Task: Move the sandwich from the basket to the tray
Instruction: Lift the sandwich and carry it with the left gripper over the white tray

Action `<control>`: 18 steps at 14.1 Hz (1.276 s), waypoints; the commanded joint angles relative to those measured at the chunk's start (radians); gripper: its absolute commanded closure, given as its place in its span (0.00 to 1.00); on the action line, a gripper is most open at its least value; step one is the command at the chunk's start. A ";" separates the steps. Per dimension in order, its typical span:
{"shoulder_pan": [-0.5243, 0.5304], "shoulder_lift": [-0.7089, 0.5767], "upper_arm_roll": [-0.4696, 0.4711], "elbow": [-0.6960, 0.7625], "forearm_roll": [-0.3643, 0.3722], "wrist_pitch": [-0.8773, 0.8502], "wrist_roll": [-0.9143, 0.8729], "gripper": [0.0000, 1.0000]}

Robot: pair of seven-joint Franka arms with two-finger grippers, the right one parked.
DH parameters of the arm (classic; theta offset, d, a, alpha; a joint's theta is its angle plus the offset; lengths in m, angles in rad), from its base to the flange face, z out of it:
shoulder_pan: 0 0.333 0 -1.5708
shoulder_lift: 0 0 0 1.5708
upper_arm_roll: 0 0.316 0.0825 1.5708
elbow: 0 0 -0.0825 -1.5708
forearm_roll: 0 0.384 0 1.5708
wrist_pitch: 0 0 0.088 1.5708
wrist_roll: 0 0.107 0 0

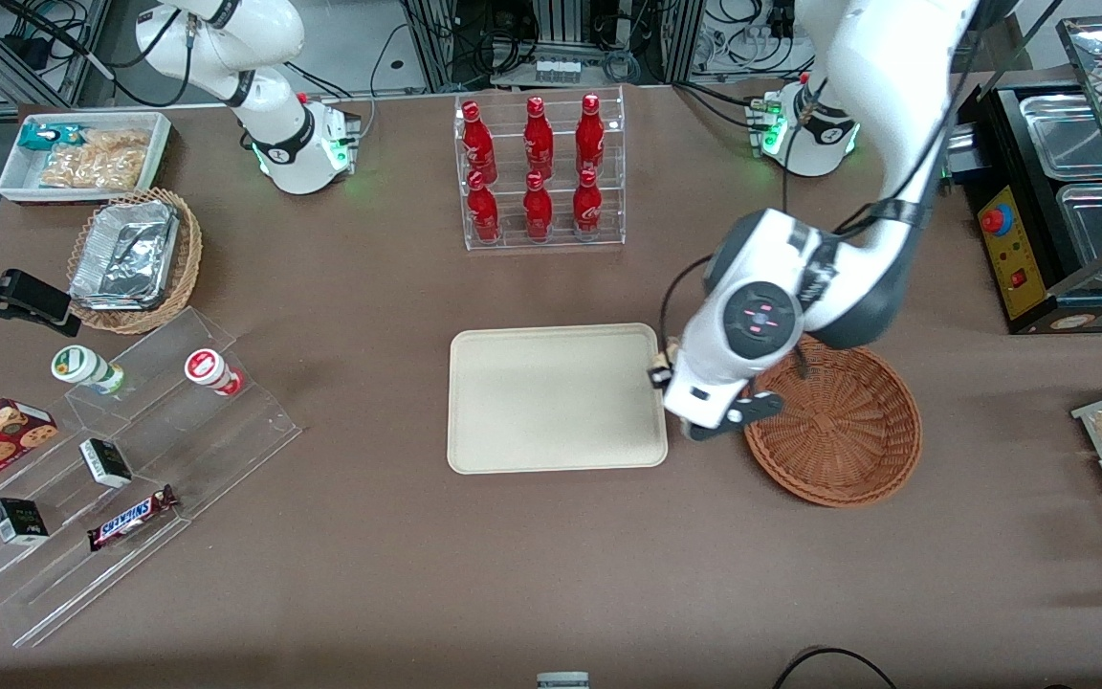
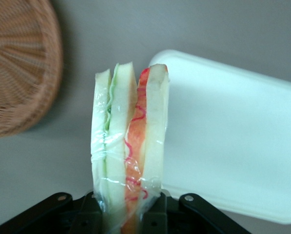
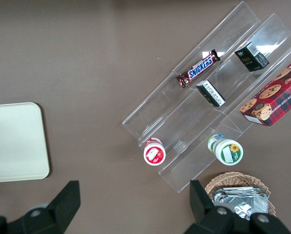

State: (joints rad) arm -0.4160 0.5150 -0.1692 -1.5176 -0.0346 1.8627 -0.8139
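Holding sandwich [image 2: 128, 146] clamped upright in gripper [image 2: 128, 214] | hovering above bench [image 1: 551, 555] gap between tray [image 1: 556, 397] and basket [image 1: 848, 431] | basket at tray's 3 o'clock, front view

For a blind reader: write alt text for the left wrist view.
The gripper holds the wrapped sandwich upright between its fingers, above the brown table, between the wicker basket and the cream tray.
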 commanded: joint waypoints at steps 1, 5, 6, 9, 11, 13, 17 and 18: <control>-0.072 0.054 0.016 0.034 0.002 0.025 0.045 0.82; -0.101 0.118 -0.007 0.034 0.001 0.144 0.059 0.79; -0.107 0.140 -0.009 0.046 -0.001 0.160 0.061 0.78; -0.129 0.223 -0.013 0.141 -0.001 0.171 0.062 0.70; -0.129 0.264 -0.059 0.175 0.004 0.170 0.055 0.70; -0.173 0.284 -0.058 0.178 0.005 0.170 0.053 0.66; -0.185 0.307 -0.053 0.185 0.009 0.185 0.052 0.19; -0.185 0.306 -0.053 0.185 0.022 0.187 0.053 0.00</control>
State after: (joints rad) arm -0.5959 0.8117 -0.2338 -1.3683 -0.0314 2.0517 -0.7595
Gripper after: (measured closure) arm 0.537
